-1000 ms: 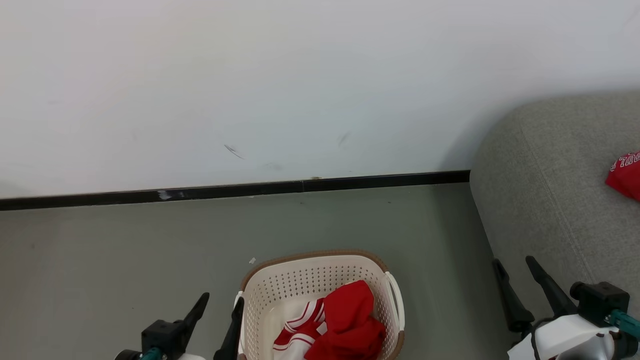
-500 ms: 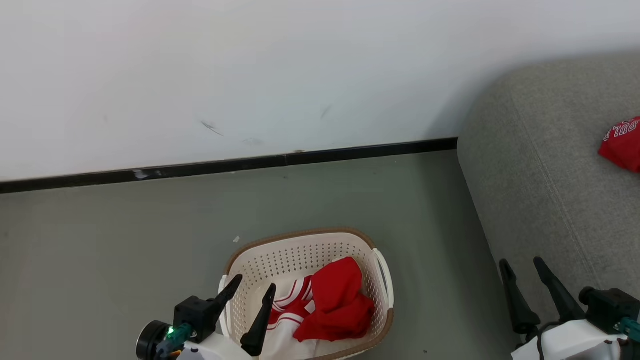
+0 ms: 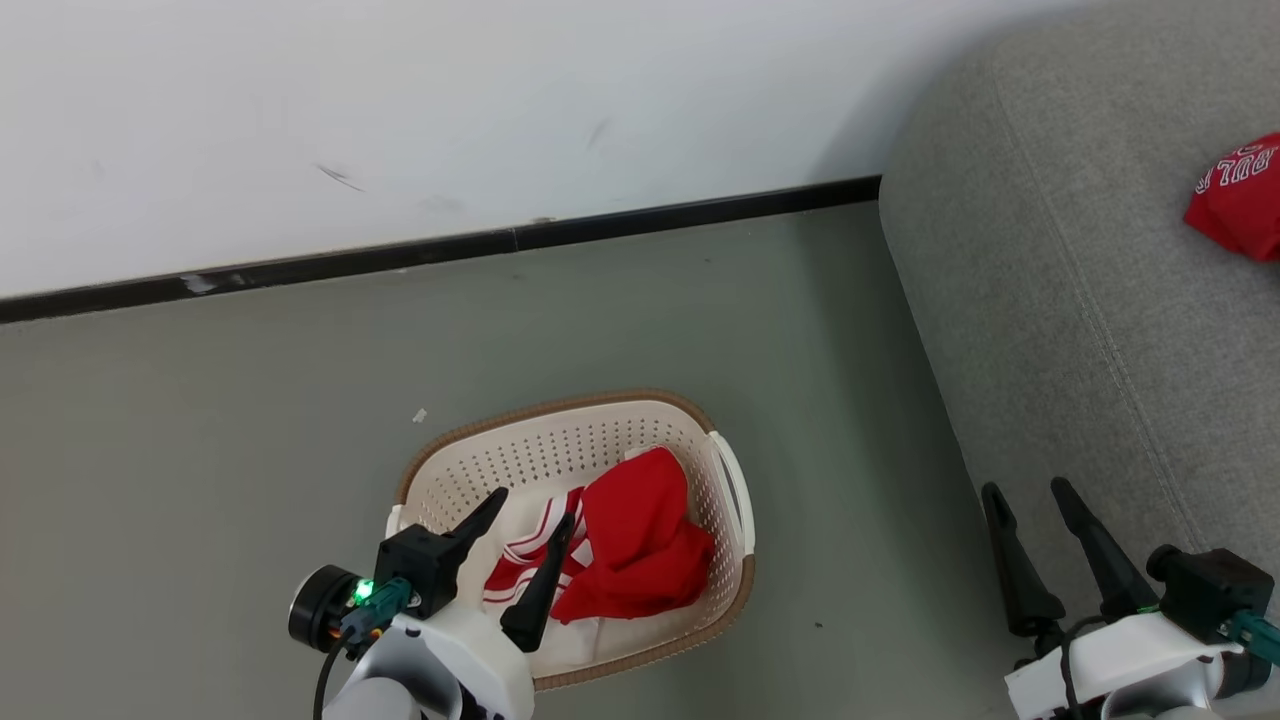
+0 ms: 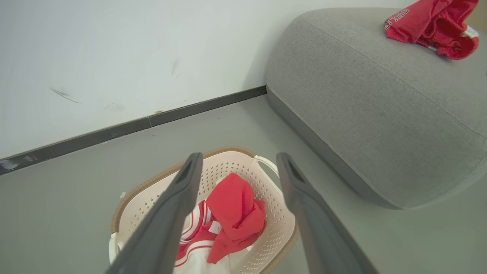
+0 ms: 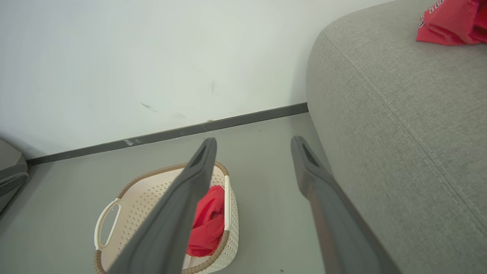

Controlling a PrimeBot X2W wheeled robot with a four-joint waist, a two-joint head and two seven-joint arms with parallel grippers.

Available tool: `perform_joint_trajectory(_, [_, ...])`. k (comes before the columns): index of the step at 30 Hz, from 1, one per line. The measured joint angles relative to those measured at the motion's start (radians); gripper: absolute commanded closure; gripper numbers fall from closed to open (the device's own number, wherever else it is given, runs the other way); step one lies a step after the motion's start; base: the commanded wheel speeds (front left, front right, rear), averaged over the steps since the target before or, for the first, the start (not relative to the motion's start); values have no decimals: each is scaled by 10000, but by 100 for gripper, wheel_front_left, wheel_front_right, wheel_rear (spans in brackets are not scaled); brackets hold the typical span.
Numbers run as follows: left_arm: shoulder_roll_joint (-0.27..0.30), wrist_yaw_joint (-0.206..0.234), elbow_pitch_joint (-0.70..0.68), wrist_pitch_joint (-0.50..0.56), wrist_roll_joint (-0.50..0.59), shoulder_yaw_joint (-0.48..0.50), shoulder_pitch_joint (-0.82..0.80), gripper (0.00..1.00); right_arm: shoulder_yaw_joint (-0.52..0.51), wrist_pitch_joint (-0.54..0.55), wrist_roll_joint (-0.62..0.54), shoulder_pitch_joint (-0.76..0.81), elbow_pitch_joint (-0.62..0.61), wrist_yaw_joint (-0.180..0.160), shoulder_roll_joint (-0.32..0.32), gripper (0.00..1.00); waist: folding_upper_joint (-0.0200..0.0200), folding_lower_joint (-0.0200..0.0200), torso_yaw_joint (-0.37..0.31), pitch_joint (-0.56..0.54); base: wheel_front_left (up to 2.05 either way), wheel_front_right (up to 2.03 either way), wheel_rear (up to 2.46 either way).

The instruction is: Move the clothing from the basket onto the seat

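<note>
Our left claw [image 3: 532,505], spread wide and empty, has moved in over the basket [image 3: 560,405], where red clothing [image 3: 640,540] lies. Our right claw [image 3: 1025,486] waits open beside the seat [image 3: 1050,300], which already holds one garment [image 3: 1235,195]. A grab seems next.

In the lower middle of the head view the basket [image 3: 560,450] stands open at the top, so only its rim and perforated walls bound the way down to the clothing [image 3: 640,540], which fills its right half, while the left gripper [image 3: 532,505], fingers spread, is in front of its left part. A bare strip of floor [image 3: 850,450] separates the basket from the seat [image 3: 1050,300] at the right, and there the right gripper [image 3: 1025,486] stands wide apart. The seat top is free except for one red garment [image 3: 1235,195] at the upper right edge.
</note>
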Motion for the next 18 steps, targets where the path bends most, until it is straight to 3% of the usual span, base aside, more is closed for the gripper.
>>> perform_joint_trajectory(18, [144, -178, 330, 842, 583, -499, -1234, 0, 188, 0, 52, -1188, -268, 0, 230, 0, 0, -1, -782, 1843, 0, 0, 0])
